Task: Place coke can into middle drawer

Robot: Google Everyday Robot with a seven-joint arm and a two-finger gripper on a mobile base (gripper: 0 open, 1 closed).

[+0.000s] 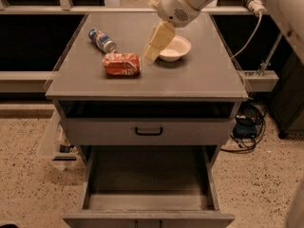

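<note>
The coke can, red-orange with white lettering, lies on its side on the grey cabinet top, left of centre. My gripper hangs over the top just right of the can, between it and a white bowl, and holds nothing. The white arm reaches in from the upper right. The middle drawer stands pulled out below, with its floor bare.
A slimmer blue-and-silver can lies behind the coke can at the back left. A closed drawer front with a black handle sits above the open drawer. Cables lie on the floor at the right, and a plastic bin at the left.
</note>
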